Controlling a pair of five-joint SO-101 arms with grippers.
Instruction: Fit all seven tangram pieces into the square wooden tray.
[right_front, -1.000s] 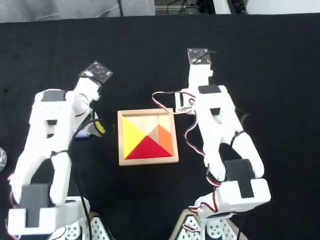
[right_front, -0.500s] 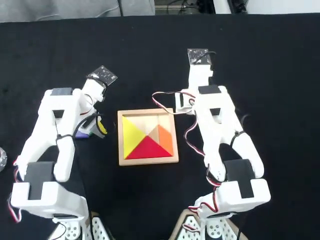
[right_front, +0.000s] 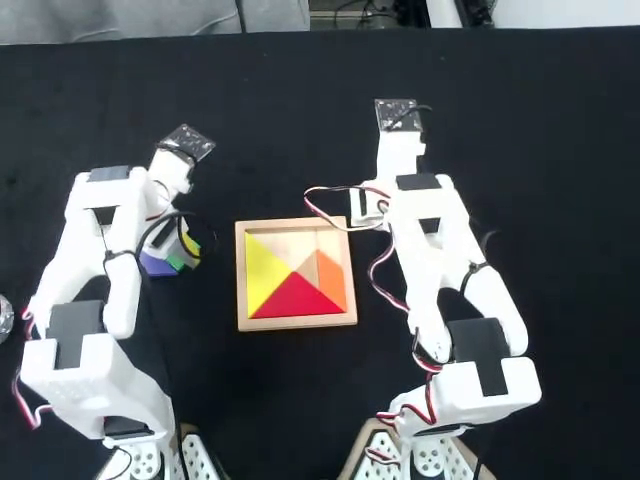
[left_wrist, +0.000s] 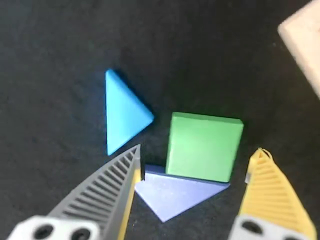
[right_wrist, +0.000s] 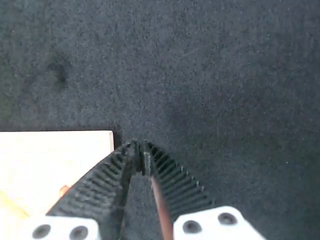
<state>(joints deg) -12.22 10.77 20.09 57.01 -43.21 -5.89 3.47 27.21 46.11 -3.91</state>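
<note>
Your black counter (right_front: 520, 150) carried the wooden tray (right_front: 295, 223). Your left pincer (left_wrist: 199, 149) hung released over the green square (left_wrist: 202, 146), which touched the purple triangle (left_wrist: 175, 192), with the blue triangle (left_wrist: 122, 112) near. Your right pincer (right_wrist: 137, 146) was clenched, empty, at the tray's corner. A yellow triangle (right_front: 262, 275), red triangle (right_front: 298, 298) and orange piece (right_front: 330, 275) lay inside.

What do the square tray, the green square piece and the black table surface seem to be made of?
Pale square tray: probably bare light wood; matt beige rim, grain not discernible.
Green square tangram piece: painted wood or perhaps plastic; even colour, thick crisp edges.
Black table covering: felt-like cloth; matt, fuzzy, speckled texture.
</note>
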